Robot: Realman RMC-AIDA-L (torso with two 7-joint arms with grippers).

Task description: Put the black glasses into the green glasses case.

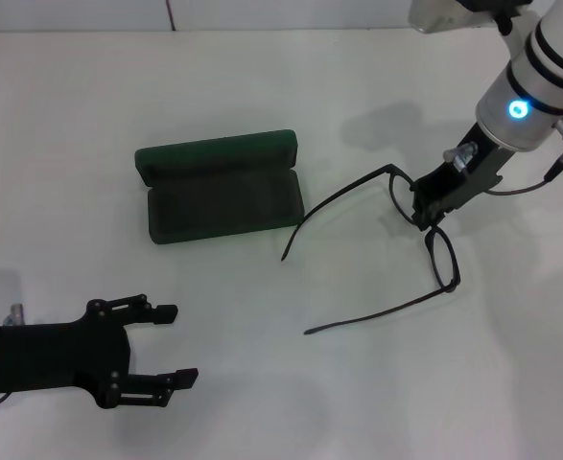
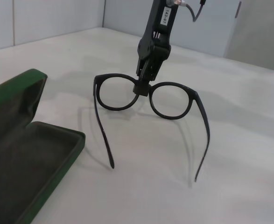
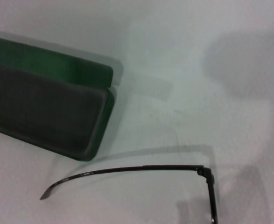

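Note:
The black glasses (image 1: pixel 443 259) are unfolded at the right of the white table, temple arms stretched toward the left. My right gripper (image 1: pixel 423 218) comes down from the far right and is shut on the bridge between the lenses, seen clearly in the left wrist view (image 2: pixel 141 88). The glasses (image 2: pixel 170 100) stand upright there, temple tips at or near the table. The green glasses case (image 1: pixel 223 206) lies open left of the glasses, lid toward the far side, dark lining empty. One temple arm (image 3: pixel 146 168) and the case (image 3: pixel 43 112) show in the right wrist view. My left gripper (image 1: pixel 180 343) is open and empty at the near left.
The white table (image 1: pixel 291 402) carries nothing else. A wall seam runs along its far edge (image 1: pixel 169 14). The case (image 2: pixel 29 168) lies close before the left wrist camera.

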